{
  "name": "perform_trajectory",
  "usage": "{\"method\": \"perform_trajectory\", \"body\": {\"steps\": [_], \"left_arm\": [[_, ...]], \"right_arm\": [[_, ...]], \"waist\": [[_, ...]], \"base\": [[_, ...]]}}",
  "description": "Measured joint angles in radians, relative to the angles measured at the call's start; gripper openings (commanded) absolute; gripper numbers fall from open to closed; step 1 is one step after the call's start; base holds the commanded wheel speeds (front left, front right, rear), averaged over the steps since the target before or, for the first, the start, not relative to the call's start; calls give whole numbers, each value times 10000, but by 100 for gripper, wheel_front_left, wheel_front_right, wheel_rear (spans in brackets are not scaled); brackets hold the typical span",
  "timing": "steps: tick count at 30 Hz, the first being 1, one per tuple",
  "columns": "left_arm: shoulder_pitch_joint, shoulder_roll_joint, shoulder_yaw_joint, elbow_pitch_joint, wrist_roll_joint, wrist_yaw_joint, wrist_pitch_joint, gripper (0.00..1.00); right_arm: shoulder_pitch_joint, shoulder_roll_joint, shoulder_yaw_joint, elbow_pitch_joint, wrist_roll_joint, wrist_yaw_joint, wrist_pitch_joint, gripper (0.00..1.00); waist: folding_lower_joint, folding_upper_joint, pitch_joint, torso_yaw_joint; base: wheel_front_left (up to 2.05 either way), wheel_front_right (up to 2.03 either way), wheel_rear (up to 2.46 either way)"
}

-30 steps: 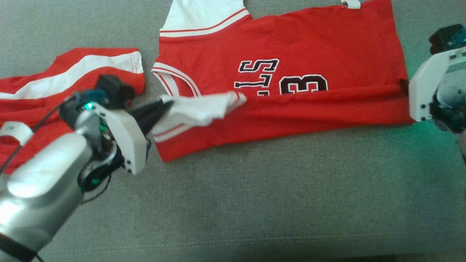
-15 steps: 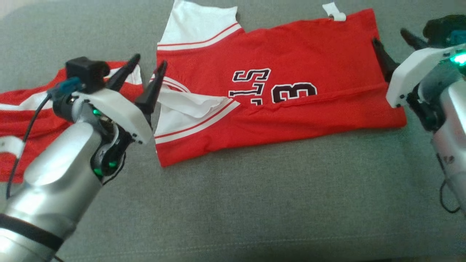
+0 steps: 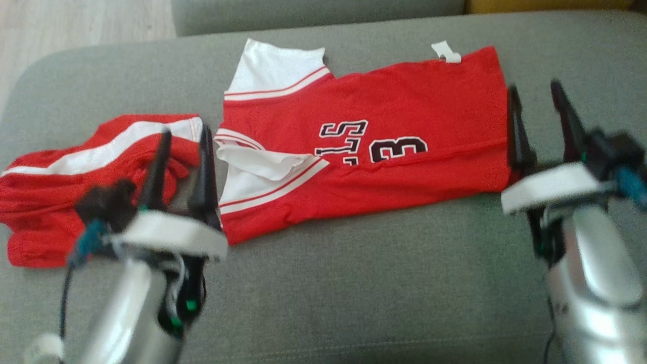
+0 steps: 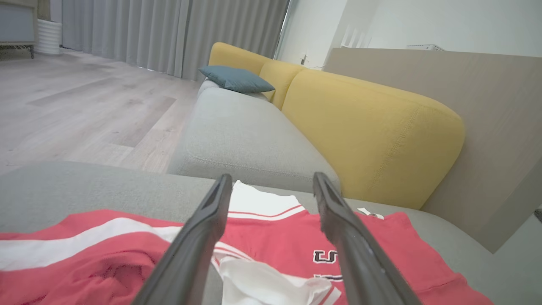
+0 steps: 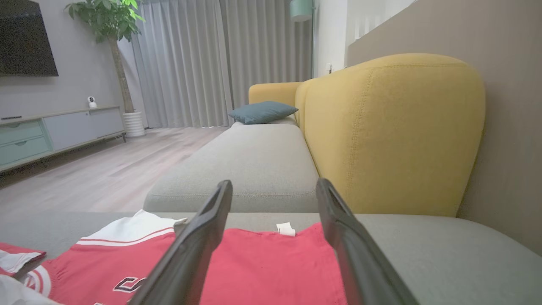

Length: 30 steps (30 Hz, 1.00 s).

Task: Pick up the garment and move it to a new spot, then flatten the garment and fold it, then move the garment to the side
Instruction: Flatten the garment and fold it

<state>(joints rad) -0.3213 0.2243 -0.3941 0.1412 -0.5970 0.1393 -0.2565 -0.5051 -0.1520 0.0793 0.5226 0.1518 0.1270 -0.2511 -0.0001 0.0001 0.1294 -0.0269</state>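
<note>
A living room with a pale wood floor (image 5: 106, 169), grey curtains (image 5: 190, 63) and a yellow sofa backrest (image 5: 389, 127) lies behind a grey sofa seat (image 3: 379, 283). A teal cushion (image 5: 261, 111) rests on the farther seat.

A red basketball jersey (image 3: 364, 146) lies across the middle of the seat, closer to the far edge than to the near one. Its near hem is folded up over the lower part of the black lettering. A white sleeve (image 3: 273, 68) sticks out at its far left corner, a small white label (image 3: 446, 52) sits at its far edge, and a crumpled white flap (image 3: 263, 164) lies at its left end. A bunched red garment (image 3: 76, 192) with a white stripe sits toward the left edge of the seat, just beside the jersey.

The left pincer (image 3: 186, 131) is spread wide and pinches nothing. It hangs over the gap between the bunched garment and the jersey's left end, so in the left wrist view the jersey shows between and beyond its fingers (image 4: 203, 228). The right pincer (image 3: 535, 87) is also spread and empty, at the jersey's right end. Its inner finger crosses the cloth's right edge in the head view, but it does not touch the cloth.
</note>
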Motion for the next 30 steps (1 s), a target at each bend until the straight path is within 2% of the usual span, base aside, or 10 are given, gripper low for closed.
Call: {"method": "perform_trajectory", "body": {"steps": [3, 7, 12, 17, 24, 28, 30], "left_arm": [[1081, -621, 608, -48, 594, -247, 0, 100], [2088, -1277, 1223, 67, 1227, -686, 0, 100], [2812, -1615, 1793, 466, 1751, -1099, 0, 100], [2813, -1691, 1806, 1174, 2288, -1365, 0, 100], [2158, -1747, 1216, 3384, 2525, -1377, 8, 100], [1514, -1760, 1241, 4548, 2460, -1024, 174, 100], [1243, -1762, 1250, 4947, 2420, -1022, 173, 100]], "right_arm": [[1230, 625, -761, -1020, -401, 0, -2, 100], [2804, 826, -1078, -2123, -825, 0, -12, 100], [3763, 957, -1160, -2984, -1076, 0, -13, 100], [3979, 1030, -1110, -3319, -974, 0, -13, 100], [3917, 1035, -1032, -3496, -974, 0, -13, 100], [3910, 1037, -999, -3559, -972, 0, -13, 100], [3899, 1037, -982, -3605, -972, 0, -13, 100]], "waist": [[0, 0, -273, 5], [0, 0, -635, -30], [0, 0, -901, -131], [0, 0, -800, -183], [0, 0, -497, -334], [0, 0, -296, -483], [0, 0, -177, -565]], "base": [[0, 0, 0], [0, 0, 0], [0, 0, 0], [0, 0, 0], [0, 0, 0], [0, 0, 0], [0, 0, 0]]}}
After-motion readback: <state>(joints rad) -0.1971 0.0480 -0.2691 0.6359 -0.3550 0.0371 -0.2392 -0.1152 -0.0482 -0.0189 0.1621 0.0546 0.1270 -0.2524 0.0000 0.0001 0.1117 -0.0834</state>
